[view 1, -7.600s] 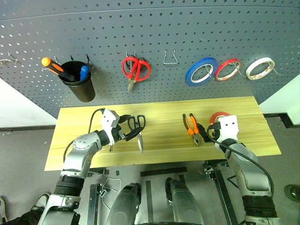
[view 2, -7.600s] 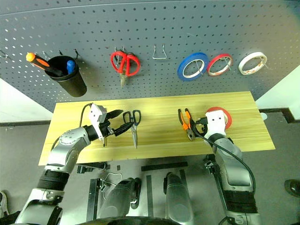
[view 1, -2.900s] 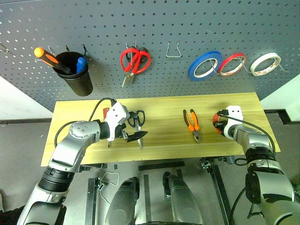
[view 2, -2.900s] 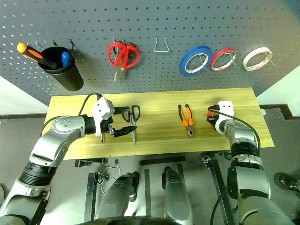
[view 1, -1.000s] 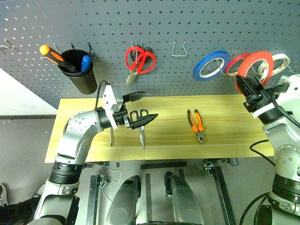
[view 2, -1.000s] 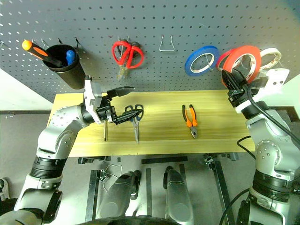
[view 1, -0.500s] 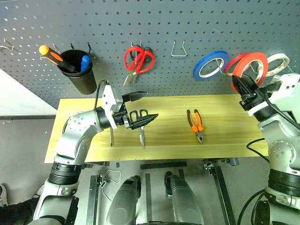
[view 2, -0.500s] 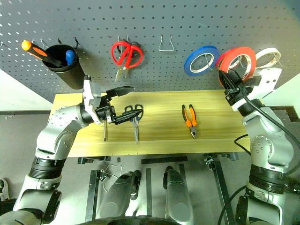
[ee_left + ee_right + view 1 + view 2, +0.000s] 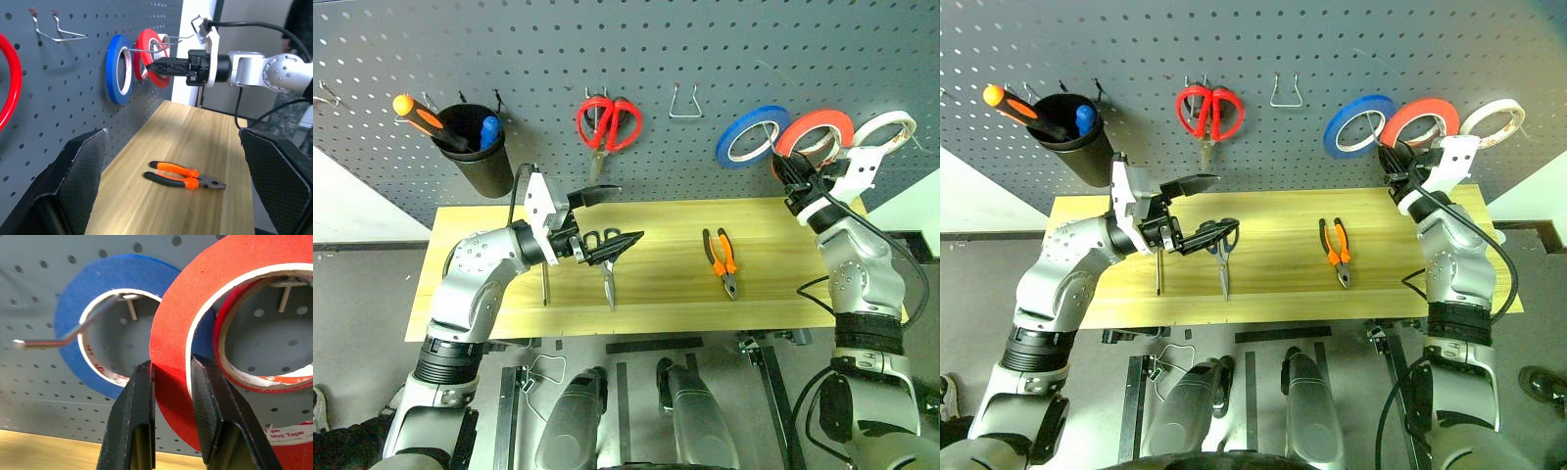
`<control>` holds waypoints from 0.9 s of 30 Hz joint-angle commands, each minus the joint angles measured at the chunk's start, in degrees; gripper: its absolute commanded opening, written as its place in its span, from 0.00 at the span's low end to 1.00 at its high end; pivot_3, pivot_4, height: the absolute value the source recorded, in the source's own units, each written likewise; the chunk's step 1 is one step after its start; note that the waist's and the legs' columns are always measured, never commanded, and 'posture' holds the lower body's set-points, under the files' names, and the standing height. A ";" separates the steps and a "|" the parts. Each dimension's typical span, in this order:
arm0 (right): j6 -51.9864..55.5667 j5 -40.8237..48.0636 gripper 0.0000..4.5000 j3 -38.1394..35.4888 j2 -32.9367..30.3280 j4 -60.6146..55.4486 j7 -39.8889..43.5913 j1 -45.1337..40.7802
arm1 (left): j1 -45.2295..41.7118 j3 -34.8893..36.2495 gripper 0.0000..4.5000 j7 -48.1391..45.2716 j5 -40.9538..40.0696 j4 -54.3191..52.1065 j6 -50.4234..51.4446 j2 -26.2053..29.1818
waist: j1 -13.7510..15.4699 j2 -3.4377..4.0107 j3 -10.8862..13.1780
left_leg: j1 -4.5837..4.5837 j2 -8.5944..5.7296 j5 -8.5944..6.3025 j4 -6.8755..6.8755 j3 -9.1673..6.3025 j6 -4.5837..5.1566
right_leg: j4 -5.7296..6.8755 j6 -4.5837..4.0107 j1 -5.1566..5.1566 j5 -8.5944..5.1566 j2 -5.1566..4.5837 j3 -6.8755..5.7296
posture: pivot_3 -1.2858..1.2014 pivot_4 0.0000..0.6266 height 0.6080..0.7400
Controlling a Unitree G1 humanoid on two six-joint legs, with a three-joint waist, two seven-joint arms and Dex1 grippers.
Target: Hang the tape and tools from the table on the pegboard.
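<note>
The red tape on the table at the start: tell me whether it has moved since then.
Yes. The red tape has left the table; the right gripper holds it up at the pegboard, beside the blue tape ring.

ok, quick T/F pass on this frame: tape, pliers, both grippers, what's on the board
1. The right gripper is shut on the red tape. True.
2. The pliers hang on the pegboard. False: they lie on the table.
3. The left gripper is open and holds nothing. True.
4. The blue tape lies on the table. False: it hangs on a pegboard hook.
5. The dark-handled scissors lie on the table below the left gripper. True.
6. The cup on the pegboard is empty. False: an orange-handled screwdriver sticks out of it.
</note>
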 commanded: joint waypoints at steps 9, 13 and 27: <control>0.18 -4.80 0.99 -0.49 -0.82 1.96 -4.97 1.38 | 0.65 0.70 1.00 1.03 -0.36 -3.20 -1.24 0.46 | 0.09 0.00 0.00 | -0.01 0.00 0.01 -0.01 0.00 -0.01 | -0.01 0.00 -0.01 0.00 0.00 0.00 | 0.56 0.54 1.00; 3.11 -5.48 1.00 0.25 -0.94 -4.86 -6.17 6.64 | 1.49 0.82 1.00 1.48 -0.42 -4.05 -0.99 0.73 | 0.24 0.01 0.00 | -0.03 0.00 0.00 -0.03 -0.01 0.00 | -0.03 0.00 -0.01 0.00 -0.01 0.00 | 0.56 0.54 1.00; 35.24 -4.50 1.00 6.48 2.59 -47.23 -19.70 20.37 | 5.10 1.18 1.00 5.05 2.02 -4.82 4.25 7.08 | 0.04 0.09 0.21 | 0.00 0.03 -0.16 -0.09 -0.10 0.28 | 0.02 -0.05 -0.05 0.02 0.00 0.03 | 0.55 0.62 1.00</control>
